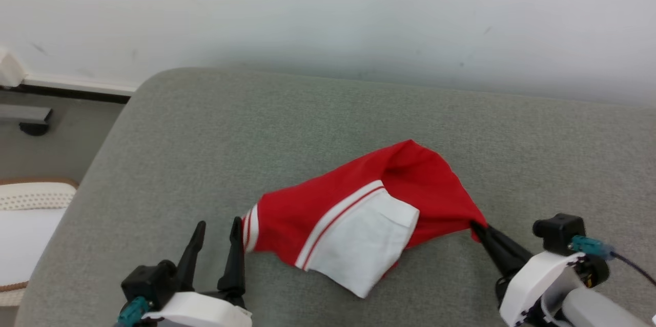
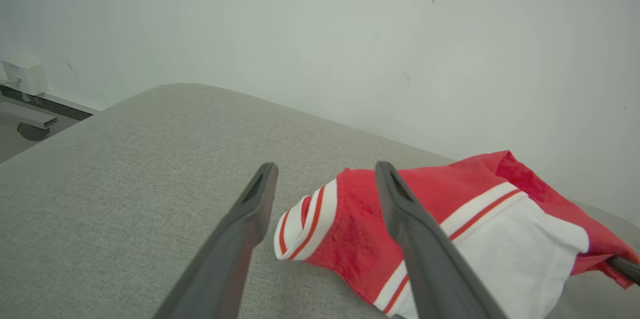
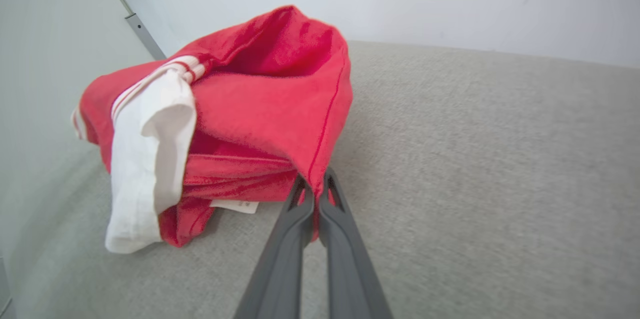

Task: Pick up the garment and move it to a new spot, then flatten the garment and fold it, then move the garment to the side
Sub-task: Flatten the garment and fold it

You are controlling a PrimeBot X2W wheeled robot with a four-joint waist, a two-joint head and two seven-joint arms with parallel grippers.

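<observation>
The garment (image 1: pixel 359 204) is red with white panels and red-and-white stripes, lying crumpled on the grey cushion (image 1: pixel 256 127). My right gripper (image 1: pixel 475 225) is shut on the garment's right edge, and the right wrist view shows red cloth (image 3: pixel 270 109) pinched between its closed fingertips (image 3: pixel 315 186). My left gripper (image 1: pixel 219 229) stands open just left of the garment's striped cuff. In the left wrist view the cuff (image 2: pixel 305 224) lies between and beyond the two spread fingers (image 2: pixel 250 219), apart from them.
A pale wall (image 1: pixel 328 9) runs right behind the cushion. Off the cushion's left edge are the floor, a dark caster (image 1: pixel 33 127) and a white cushioned object with a brown rim (image 1: pixel 25 224). Bare grey fabric stretches behind and on both sides of the garment.
</observation>
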